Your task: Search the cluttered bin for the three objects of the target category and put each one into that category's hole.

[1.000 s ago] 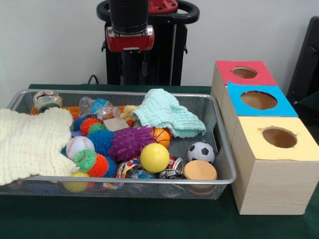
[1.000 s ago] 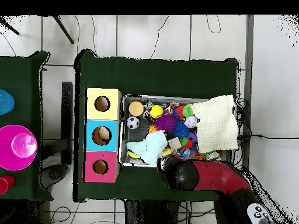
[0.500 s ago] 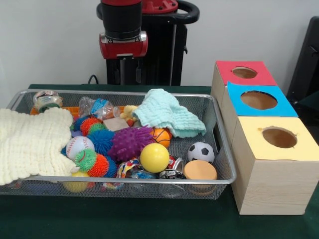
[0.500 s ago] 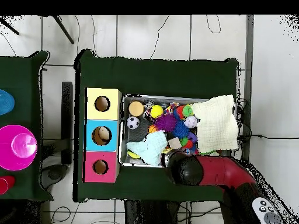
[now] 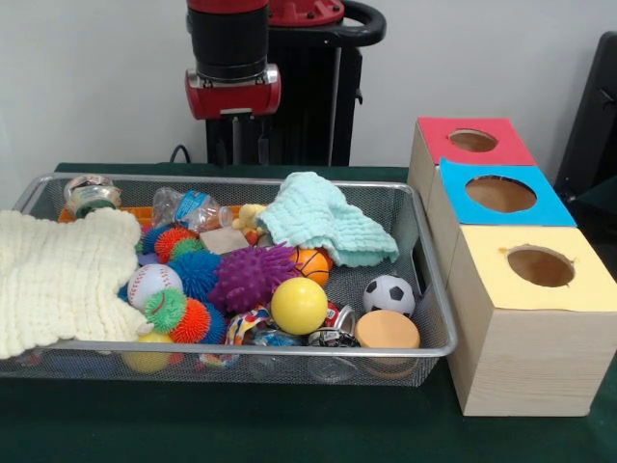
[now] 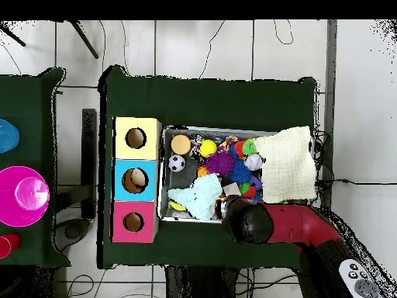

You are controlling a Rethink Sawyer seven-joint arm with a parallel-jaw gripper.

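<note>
Where bin (image 5: 436,318) sits: three boxes, one soccer ball (image 5: 388,294).

The basket (image 5: 429,289) is packed: a cream cloth (image 5: 58,280) fills its 9 o'clock end, a mint cloth (image 5: 323,220) lies toward 1 o'clock, and balls crowd between them. The red-faced hole (image 5: 472,141) is open from above.
</note>
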